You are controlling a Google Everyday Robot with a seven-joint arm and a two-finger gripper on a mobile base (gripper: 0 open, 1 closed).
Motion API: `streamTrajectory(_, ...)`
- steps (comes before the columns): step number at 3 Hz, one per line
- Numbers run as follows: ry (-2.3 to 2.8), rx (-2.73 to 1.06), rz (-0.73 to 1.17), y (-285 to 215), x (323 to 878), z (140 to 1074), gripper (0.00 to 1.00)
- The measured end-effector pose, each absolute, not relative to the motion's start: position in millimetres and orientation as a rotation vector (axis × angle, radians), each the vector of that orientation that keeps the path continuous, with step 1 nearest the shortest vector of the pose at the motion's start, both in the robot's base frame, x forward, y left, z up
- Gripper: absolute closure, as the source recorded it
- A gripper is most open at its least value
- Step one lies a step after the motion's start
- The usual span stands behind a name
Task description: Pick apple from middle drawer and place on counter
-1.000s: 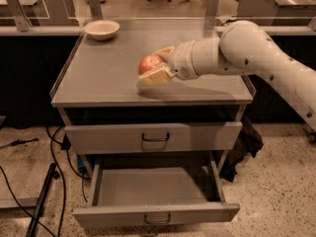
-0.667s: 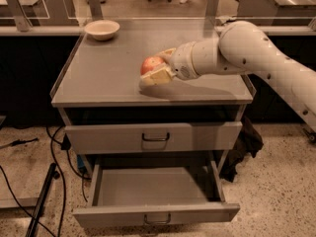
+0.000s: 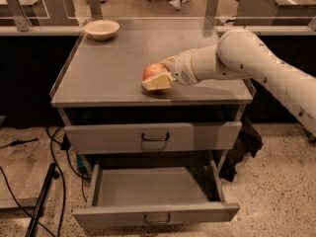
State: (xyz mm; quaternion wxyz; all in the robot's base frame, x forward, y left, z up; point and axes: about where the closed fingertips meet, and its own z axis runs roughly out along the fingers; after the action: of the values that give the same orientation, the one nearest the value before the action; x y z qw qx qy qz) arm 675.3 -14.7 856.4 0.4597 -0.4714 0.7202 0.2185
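Observation:
The apple point(image 3: 153, 71), red-orange with a paler patch, is at the front centre of the counter point(image 3: 108, 68), at or just above its surface. My gripper point(image 3: 159, 77) reaches in from the right on a white arm and is shut on the apple, with a cream finger point(image 3: 158, 82) across its front. The middle drawer point(image 3: 157, 213), low-fronted with a small loop handle, is pulled far out below and holds nothing I can see.
A cream shallow bowl point(image 3: 101, 29) sits at the counter's back left corner. A taller-fronted drawer point(image 3: 153, 137) above the open one stands slightly out. Cables and a dark pole point(image 3: 42, 201) lie on the floor at left. A bench with clear panels point(image 3: 148, 4) runs behind.
My gripper and the apple have sunk slightly towards the counter top. The drawers and the bowl have not moved.

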Motion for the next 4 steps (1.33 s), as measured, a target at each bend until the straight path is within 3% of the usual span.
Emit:
streamTrajectory(1,1.798,-1.143,0.565,-14.2,675.0,842.5,1.0)
streamTrajectory(4,1.798,-1.143,0.565,-14.1,675.0,842.5,0.34)
